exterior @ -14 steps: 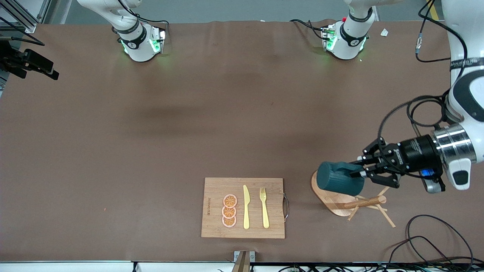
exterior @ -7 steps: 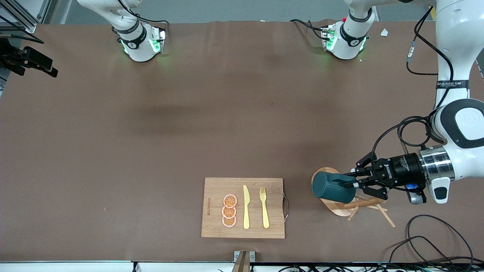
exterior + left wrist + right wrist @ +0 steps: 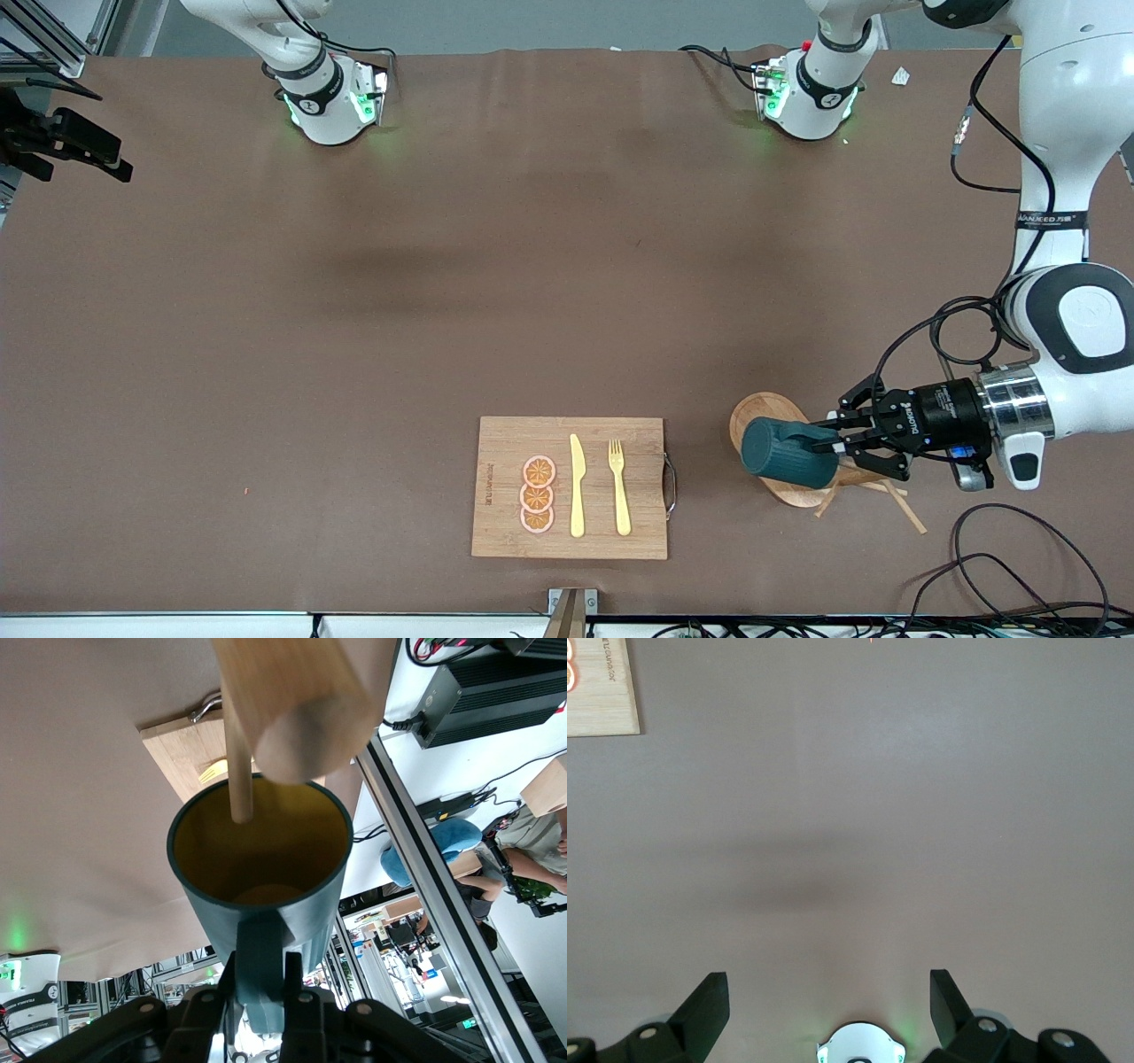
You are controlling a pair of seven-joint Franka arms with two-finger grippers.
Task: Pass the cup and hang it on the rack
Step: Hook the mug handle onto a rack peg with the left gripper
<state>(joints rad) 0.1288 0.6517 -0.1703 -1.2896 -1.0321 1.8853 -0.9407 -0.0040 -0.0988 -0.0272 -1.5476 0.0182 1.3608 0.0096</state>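
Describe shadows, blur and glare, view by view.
Front view: even light, soft dark shadow bands on the brown table cover. Left wrist view: the close light wooden rack post looks soft, and the background beside the dark teal cup is overexposed. Right wrist view: one faint shadow smudge.

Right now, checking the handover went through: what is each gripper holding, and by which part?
The left gripper holds the cup by its handle; the right gripper holds nothing.

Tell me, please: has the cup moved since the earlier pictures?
Yes. The cup, held by the left end effector, has come lower in the front view, down over the rack base, judged against the cutting board.
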